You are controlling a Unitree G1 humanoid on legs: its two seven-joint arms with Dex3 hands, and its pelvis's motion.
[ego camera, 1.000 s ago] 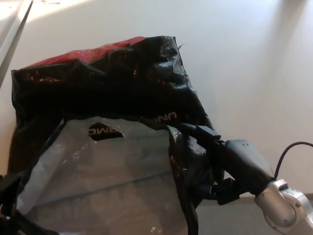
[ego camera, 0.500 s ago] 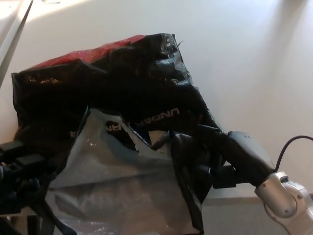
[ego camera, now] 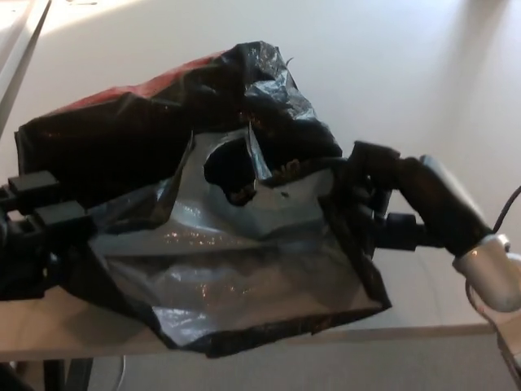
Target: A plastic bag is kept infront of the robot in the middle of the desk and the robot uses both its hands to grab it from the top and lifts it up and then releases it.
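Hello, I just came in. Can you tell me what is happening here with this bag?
A humanoid robot is gripping a black plastic bag from both sides at the near edge of a pale desk. Its left hand holds the bag's left side and its right hand the right side. The bag's top is bunched up between them, and its grey inner face hangs over the desk edge.

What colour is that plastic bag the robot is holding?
Mostly glossy black, with a red patch at its far top; the plastic bag shows in the head view.

One plastic bag (ego camera: 236,244); two robot hands: left robot hand (ego camera: 37,224), right robot hand (ego camera: 378,199)
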